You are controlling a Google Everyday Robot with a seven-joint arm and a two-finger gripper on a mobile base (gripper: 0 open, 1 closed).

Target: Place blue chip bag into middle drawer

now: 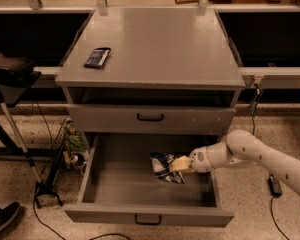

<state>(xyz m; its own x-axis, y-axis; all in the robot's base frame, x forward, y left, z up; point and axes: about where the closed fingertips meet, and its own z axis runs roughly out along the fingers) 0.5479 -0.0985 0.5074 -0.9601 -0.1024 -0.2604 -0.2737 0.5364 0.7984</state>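
The white arm (270,159) reaches in from the right side and goes down into the open middle drawer (145,215), so the gripper (182,164) is low inside the box, close to the right wall. Its jaws are at the right edge of the blue chip bag (164,167) and are opening to release it. The bag is a little tilted beside them, its lower part at the drawer's bottom or just above it; which one, I cannot tell from here. I think it was held so low on purpose: a light crinkly bag let go from high up could slide or land on the rim, and here it only had to be let go. The drawer is pulled far out, which gives the arm room to come in under the upper drawer (150,118), and that one is closed. So the task looks nearly finished to me — what is left is to finish opening the jaws and lift the arm out without catching the bag. The grey cabinet (155,39) has a flat, dull top, and on its left part lies a small dark packet (97,57), well apart from the work. Around it is a speckled floor (15,184) with black cables (40,211) — and a dark stand (10,76) on the left.
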